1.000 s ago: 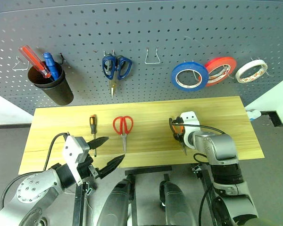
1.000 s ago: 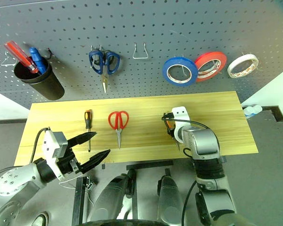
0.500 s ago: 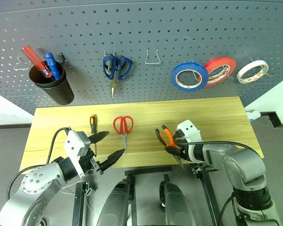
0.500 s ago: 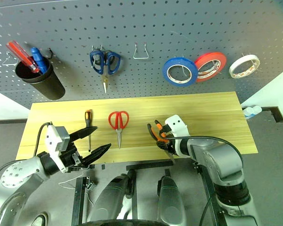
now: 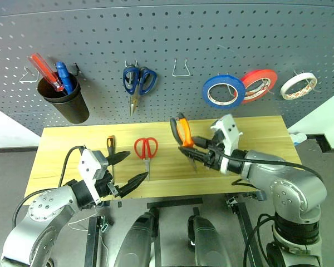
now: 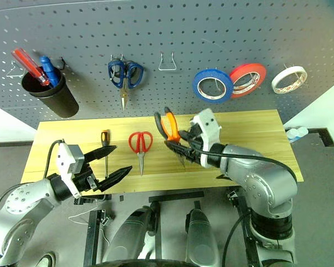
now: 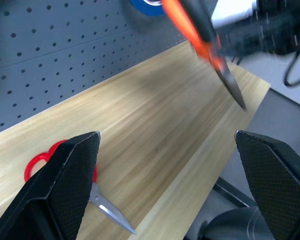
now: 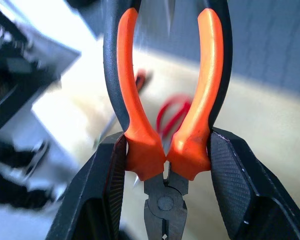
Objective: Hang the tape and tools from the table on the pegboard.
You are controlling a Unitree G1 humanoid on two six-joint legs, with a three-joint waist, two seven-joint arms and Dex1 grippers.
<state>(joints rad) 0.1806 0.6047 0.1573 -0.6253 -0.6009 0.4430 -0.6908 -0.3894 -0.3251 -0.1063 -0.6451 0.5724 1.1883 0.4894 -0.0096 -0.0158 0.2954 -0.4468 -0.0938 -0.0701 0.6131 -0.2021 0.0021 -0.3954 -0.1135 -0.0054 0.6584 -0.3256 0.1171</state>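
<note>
We take the table (image 5: 267, 133) as our landmark. Above its middle our right gripper (image 5: 190, 146) is clamped on the pliers (image 5: 182, 132), handles up toward the pegboard (image 5: 211, 33). At its front left edge our left gripper (image 5: 128, 168) hangs with fingers spread wide. On its left part lie the screwdriver (image 5: 109, 149) and red scissors (image 5: 146, 150).

Pliers (image 5: 182, 132) now lifted off the table (image 5: 267, 139), raised in right gripper (image 5: 196, 149), handles swung up toward pegboard (image 5: 183, 33).
</note>
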